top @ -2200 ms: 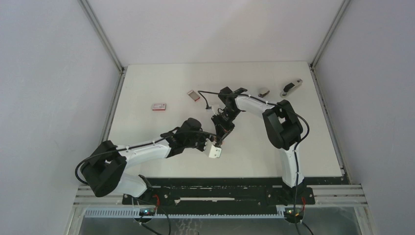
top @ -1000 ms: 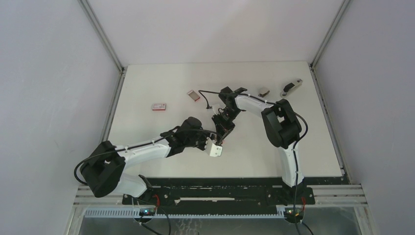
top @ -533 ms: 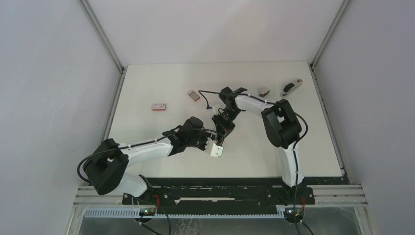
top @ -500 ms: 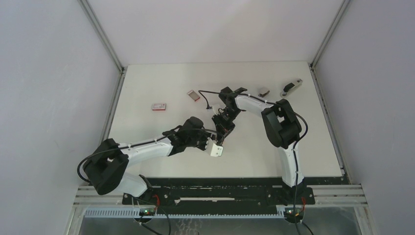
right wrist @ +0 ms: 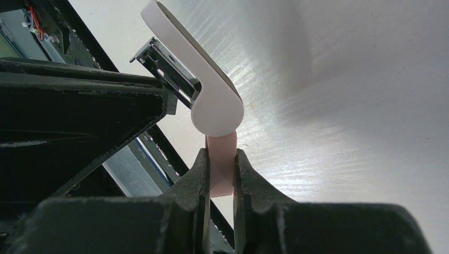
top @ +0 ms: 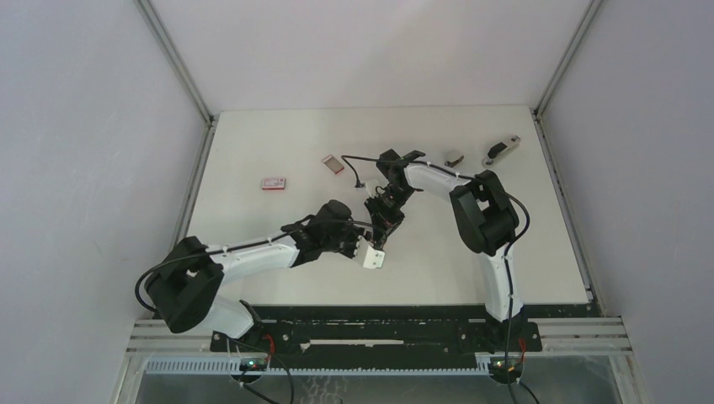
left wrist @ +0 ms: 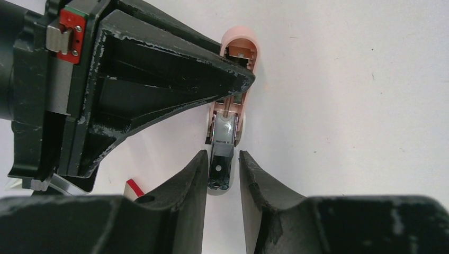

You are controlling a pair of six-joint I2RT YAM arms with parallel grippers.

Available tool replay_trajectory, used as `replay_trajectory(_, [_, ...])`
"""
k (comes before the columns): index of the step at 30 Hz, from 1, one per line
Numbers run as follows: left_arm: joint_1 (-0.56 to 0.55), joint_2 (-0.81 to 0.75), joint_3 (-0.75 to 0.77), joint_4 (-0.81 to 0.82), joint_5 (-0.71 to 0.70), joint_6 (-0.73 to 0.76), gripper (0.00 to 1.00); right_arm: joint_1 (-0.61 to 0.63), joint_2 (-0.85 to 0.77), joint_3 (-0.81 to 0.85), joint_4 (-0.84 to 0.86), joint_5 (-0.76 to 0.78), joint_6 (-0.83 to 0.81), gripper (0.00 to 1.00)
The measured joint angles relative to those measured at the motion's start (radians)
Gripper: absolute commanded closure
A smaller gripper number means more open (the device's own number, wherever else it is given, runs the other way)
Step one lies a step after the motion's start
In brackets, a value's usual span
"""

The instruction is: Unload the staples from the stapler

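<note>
Pink-and-white plastic stapler point(right wrist: 212, 90) is at mid-worktop point(top: 421, 269), a little toward the near edge, between the two arms. White lid swung open, bare steel magazine point(left wrist: 224, 129) exposed. Right fingers point(right wrist: 197, 185) clamped on the pink base, edge-on. Left fingers point(left wrist: 193, 180) part open on either side of the dark metal tail of the magazine. Tiny grey metal staples not made out in any view. Judged to lie in the magazine channel, if any are loaded.

Handling, as judged: stapler light and rigid, plastic smooth, so the base grip could twist under a pull. A staple strip would be light, stiff along its length, slick, and weak where the staples join, so it is likely to break into bits. Best taken by its long sides, or tipped out with the pusher drawn back.
</note>
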Motion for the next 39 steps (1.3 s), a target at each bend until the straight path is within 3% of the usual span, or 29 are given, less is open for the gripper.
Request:
replay_trajectory(17, [-0.011,0.017,0.0,0.002,-0.001,-0.001,0.74,0.005,0.0,0.0,-0.009,-0.003,-0.001,1.0])
replay_trajectory(39, [-0.013,-0.006,0.001,0.005,0.014,-0.055,0.75,-0.011,0.0,0.001,-0.009,-0.004,-0.001,1.0])
